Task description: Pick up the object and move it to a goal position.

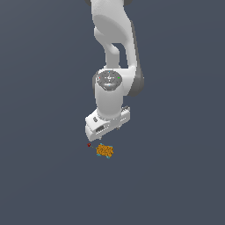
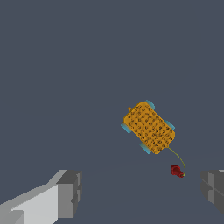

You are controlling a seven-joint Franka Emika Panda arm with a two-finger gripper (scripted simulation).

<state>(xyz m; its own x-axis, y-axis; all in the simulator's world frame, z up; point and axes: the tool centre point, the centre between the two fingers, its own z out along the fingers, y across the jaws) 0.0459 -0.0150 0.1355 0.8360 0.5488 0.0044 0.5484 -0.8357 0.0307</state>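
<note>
The object, a small orange speckled block (image 1: 104,150) with teal bits at its edges, lies on the dark floor. It also shows in the wrist view (image 2: 148,127). The object's pull knob, a tiny dark red dot (image 1: 89,144), sits close beside the block on the exterior view's left. In the wrist view the dot (image 2: 176,170) is joined to the block by a thin curved line. My white gripper (image 1: 107,130) hangs just above the block and dot without touching them. In the wrist view the gripper (image 2: 140,192) is open and empty, with grey fingertips (image 2: 70,192) set wide apart.
The white arm (image 1: 113,48) rises behind the gripper in the exterior view. Only plain dark grey floor (image 1: 176,176) surrounds the block and dot.
</note>
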